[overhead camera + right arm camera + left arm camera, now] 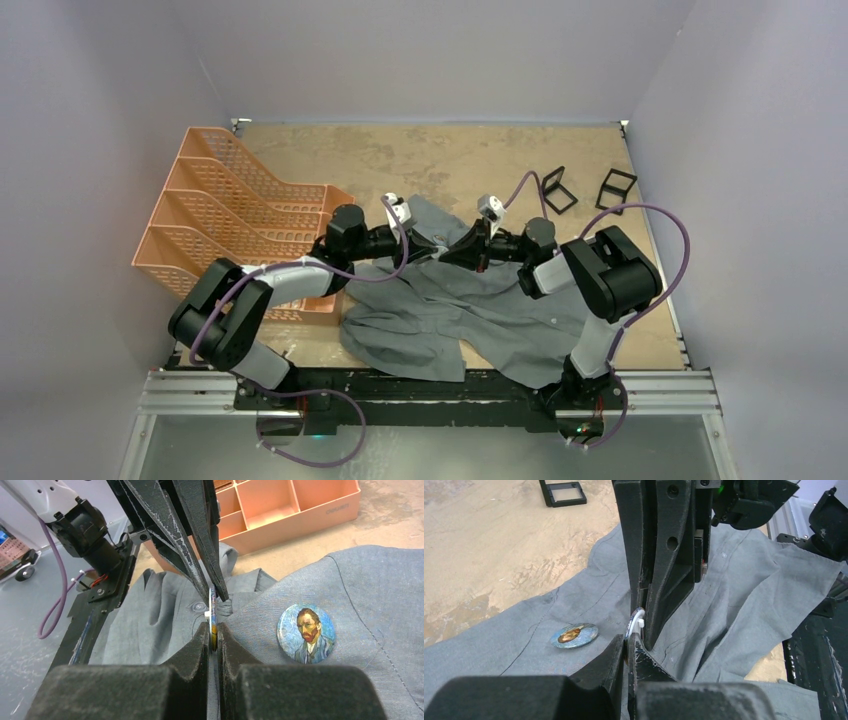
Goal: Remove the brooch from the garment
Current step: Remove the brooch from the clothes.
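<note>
Left wrist view: my left end effector point(628, 644) is closed narrow on a brooch point(638, 621) that stands edge-on, its pale rim showing just above my fingertips. My right end effector point(213, 629) comes in from the opposite side and pinches the same brooch, its fingers nearly together with only the thin disc between them. The two sets of tips meet nose to nose over the shirt point(450, 315), which lies rumpled across the near middle of the worktop point(430, 155). The brooch is held in the air, clear of the grey cloth. Just beside the grip, a portrait brooch point(306, 632) lies flat on the shirt, face up, showing a bearded man on swirling blue. An orange tray point(235, 225) sits at the shirt's left, partly under my left arm. Two black frames point(551, 195) stand at the far right, well apart from the shirt.
</note>
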Robot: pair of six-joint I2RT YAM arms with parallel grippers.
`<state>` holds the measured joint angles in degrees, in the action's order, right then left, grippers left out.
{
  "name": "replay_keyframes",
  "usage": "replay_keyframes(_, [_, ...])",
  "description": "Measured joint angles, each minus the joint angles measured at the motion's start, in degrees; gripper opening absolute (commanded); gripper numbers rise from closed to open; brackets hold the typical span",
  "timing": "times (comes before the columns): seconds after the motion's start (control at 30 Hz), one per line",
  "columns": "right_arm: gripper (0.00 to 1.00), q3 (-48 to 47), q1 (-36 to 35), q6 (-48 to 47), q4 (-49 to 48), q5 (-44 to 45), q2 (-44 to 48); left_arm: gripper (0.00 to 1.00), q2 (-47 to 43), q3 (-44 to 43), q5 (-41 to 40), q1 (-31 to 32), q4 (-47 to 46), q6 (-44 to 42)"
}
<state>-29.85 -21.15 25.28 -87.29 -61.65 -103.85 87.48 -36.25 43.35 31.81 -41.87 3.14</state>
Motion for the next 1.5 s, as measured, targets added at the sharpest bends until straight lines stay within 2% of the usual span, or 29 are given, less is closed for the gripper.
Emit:
replay_keyframes(0.03, [0.0, 0.0, 0.1, 0.1, 0.0, -0.2, 0.0, 0.0, 0.0, -0.1, 0.5, 0.0, 0.3, -0.4])
replay_keyframes(0.17, [0.12, 0.0, 0.1, 0.5, 0.0, -1.0, 0.0, 0.0, 0.0, -0.2, 2.0, -0.2, 0.9, -1.3])
replay_keyframes(0.33, [0.3, -0.1, 0.1, 1.8, 0.0, -0.6, 0.0, 0.0, -0.2, 0.0, 2.3, -0.3, 0.3, -1.3])
replay_keyframes(0.47, [0.36, -0.2, 0.1, 2.4, 0.0, 0.6, 0.0, 0.0, -1.5, 4.1, -0.1, -0.2, -4.9, 0.6])
replay_keyframes(0.67, [0.37, -0.2, 0.1, 2.6, 0.0, 2.1, 0.0, 0.0, -3.0, 10.1, -4.3, -0.2, -14.1, 5.7])
replay_keyframes(0.97, [0.39, -0.2, 0.0, 3.2, -0.1, 2.2, 0.0, 0.0, -1.7, 10.8, -5.0, -0.2, -22.0, 10.9])
replay_keyframes(1.5, [0.38, -1.0, -0.5, 4.1, 0.0, 2.1, 0.0, 0.0, 0.7, 10.8, -4.1, -0.2, -25.4, 12.8])
